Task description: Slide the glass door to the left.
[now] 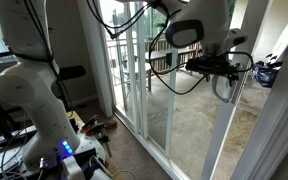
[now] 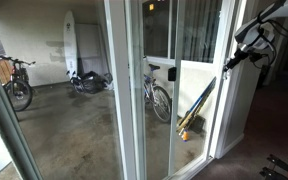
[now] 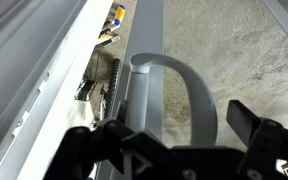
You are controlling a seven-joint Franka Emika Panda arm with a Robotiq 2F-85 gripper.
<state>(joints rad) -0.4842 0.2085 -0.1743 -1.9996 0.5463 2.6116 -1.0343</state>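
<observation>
The glass door (image 1: 189, 110) is a clear panel in a slim white frame, and it also shows in an exterior view (image 2: 199, 110). Its grey curved loop handle (image 1: 227, 88) sits on the upright edge. In the wrist view the handle (image 3: 189, 90) arches out from the white upright (image 3: 144, 60). My gripper (image 3: 179, 113) is open, with one black finger on each side of the handle loop. It is at handle height in both exterior views (image 1: 220, 68) (image 2: 234, 55). I cannot tell whether a finger touches the handle.
Similar white-framed glass panels without handles (image 1: 134, 70) (image 2: 124, 90) stand alongside. The robot base with cables (image 1: 54, 150) is indoors. Beyond the glass are bicycles (image 2: 159, 95) (image 2: 14, 85), a surfboard (image 2: 71, 45) and a leaning yellow-tipped tool (image 2: 196, 108).
</observation>
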